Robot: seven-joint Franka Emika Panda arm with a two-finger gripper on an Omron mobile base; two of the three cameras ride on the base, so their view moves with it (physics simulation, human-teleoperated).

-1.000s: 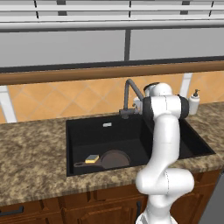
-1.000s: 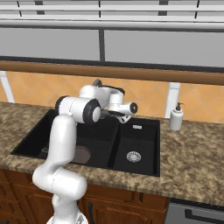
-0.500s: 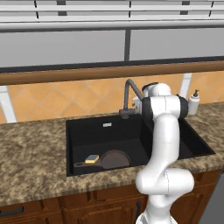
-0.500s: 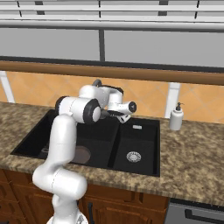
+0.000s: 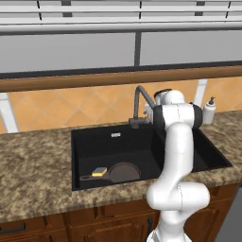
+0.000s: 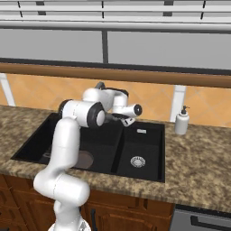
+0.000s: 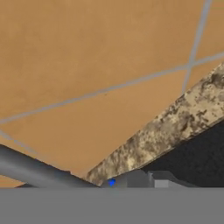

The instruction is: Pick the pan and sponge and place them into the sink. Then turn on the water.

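Note:
The dark pan (image 5: 124, 171) lies in the large basin of the black sink (image 5: 113, 142), its thin handle pointing left. The yellow sponge (image 5: 99, 171) rests by the pan's left edge, over the handle's root. In the right base view the arm covers part of the pan (image 6: 84, 159). My gripper (image 6: 127, 121) hovers at the back of the sink (image 6: 144, 144), close to the base of the dark grey faucet (image 5: 140, 100); its fingers are too small to read. The hand view looks along the faucet (image 7: 37, 171) at tile wall. No water runs.
A white soap bottle (image 5: 209, 110) stands on the granite counter (image 5: 33, 175) right of the sink, and the right base view shows the soap bottle (image 6: 182, 121) too. The narrower basin has a silver drain (image 6: 137, 161). Orange tile backs the counter, with cabinets below.

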